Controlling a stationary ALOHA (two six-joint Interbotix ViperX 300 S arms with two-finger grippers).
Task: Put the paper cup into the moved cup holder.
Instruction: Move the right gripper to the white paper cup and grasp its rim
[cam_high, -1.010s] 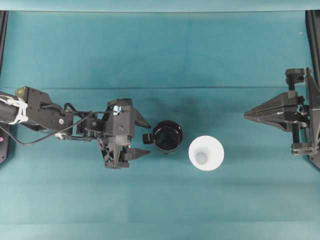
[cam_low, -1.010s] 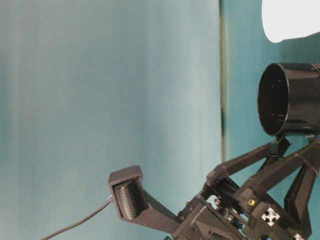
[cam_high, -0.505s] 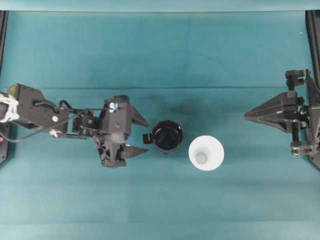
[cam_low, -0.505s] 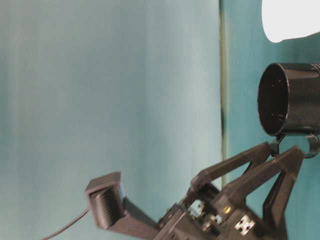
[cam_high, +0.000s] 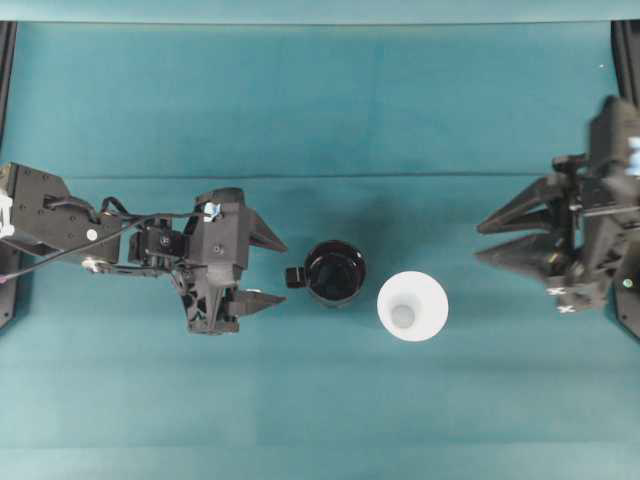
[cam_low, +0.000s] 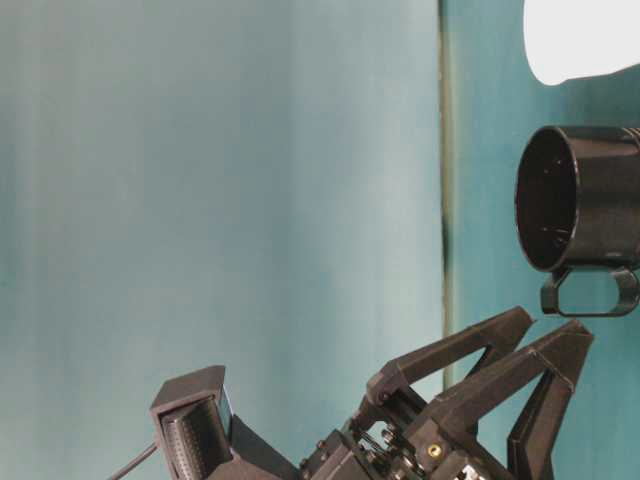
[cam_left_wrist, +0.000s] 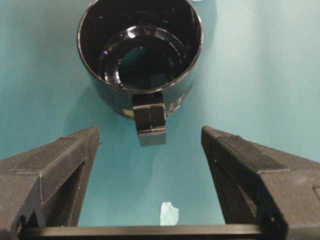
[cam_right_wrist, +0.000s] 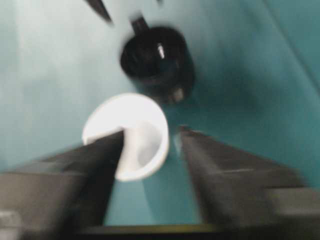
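A teal cloth-covered table (cam_high: 320, 110) carries two things near its middle. The glossy black cup holder (cam_high: 334, 272) stands upright, mouth up, its short handle (cam_high: 295, 276) pointing to nine o'clock. The white paper cup (cam_high: 412, 306) stands just beside it at about four o'clock, rim up, apart from the holder. A faint crease crosses the cloth above them.

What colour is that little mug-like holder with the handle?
Glossy black, inside and out. The cup holder shows best in the left wrist view.
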